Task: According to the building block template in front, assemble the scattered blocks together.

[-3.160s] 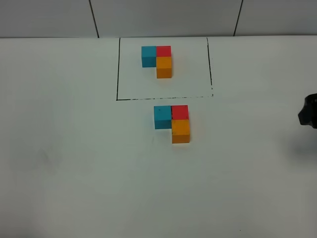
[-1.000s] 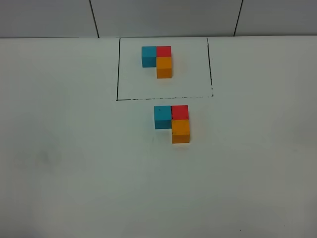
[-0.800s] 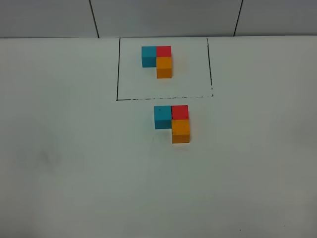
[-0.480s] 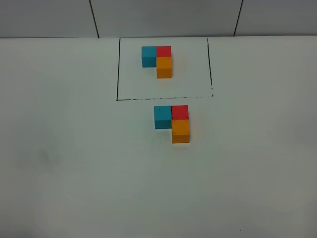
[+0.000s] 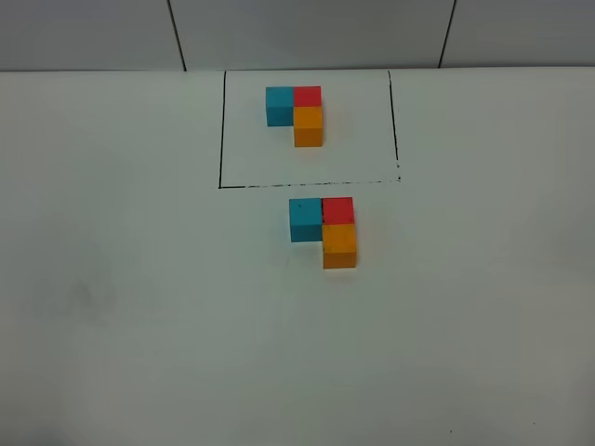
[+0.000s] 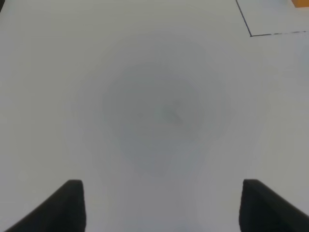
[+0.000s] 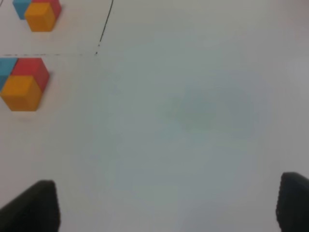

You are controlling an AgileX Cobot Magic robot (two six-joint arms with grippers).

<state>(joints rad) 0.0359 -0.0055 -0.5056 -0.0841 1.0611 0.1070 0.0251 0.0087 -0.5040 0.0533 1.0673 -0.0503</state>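
The building block template sits at the table's back: blue and red cubes in a row, orange below red, inside a thin black outline. Just in front of the outline the scattered blocks touch in the same L: teal, red, orange. Neither arm shows in the exterior high view. My left gripper is open and empty over bare table. My right gripper is open and empty, well to the side of the assembled orange cube.
The white table ends at a grey panelled wall at the back. A corner of the black outline shows in the left wrist view.
The dark gripper seen at the right edge of the exterior high view 3.2 s ago has left that view. The cubes have not moved.
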